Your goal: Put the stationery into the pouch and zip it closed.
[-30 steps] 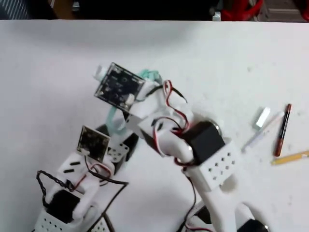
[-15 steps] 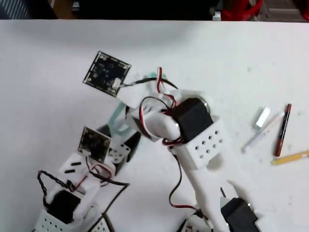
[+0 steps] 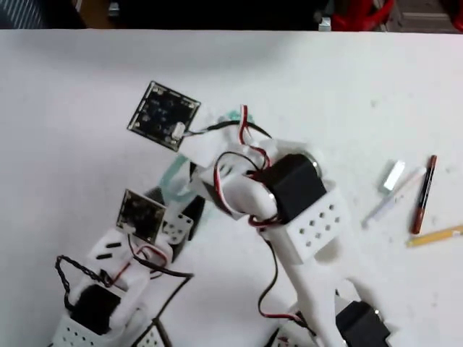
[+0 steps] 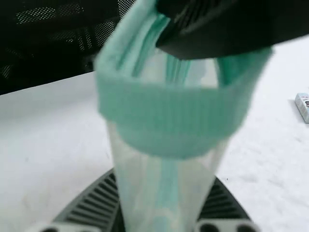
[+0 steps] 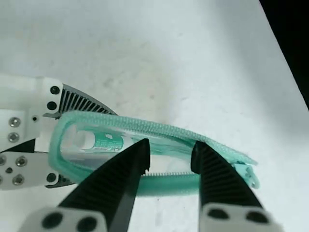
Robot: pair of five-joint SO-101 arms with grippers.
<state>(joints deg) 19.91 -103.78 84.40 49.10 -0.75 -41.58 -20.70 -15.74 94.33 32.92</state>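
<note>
In the high view the job looks barely begun: a small white block (image 3: 393, 176), a white pen (image 3: 391, 199), a dark red pen (image 3: 424, 194) and a yellow pencil (image 3: 434, 236) lie together at the right of the table (image 3: 72, 87), well apart from the pouch (image 3: 173, 179), whose teal edge peeks out from under the arms at the middle. The left arm (image 3: 108, 282) sits low at the near left, angled toward the pouch; the right arm (image 3: 307, 220) comes up from the near edge and bends left over it, wrist camera out in front. In the left wrist view the pouch (image 4: 164, 125) stands close, its teal band up and its clear body running down across a ribbed grey finger (image 4: 91, 210), with a black finger (image 4: 227, 29) of the other arm above its mouth. In the right wrist view the pouch (image 5: 159, 181) is held above the table with its mouth open and the zip undone; a white tube (image 5: 101, 141) is inside. The left claw (image 5: 67, 145) appears clamped on one end of the pouch. The right claw (image 5: 171, 147) is parted narrowly with nothing between its tips, which sit over the mouth near the far rim. I judge that the four loose items and the zipping remain.
</note>
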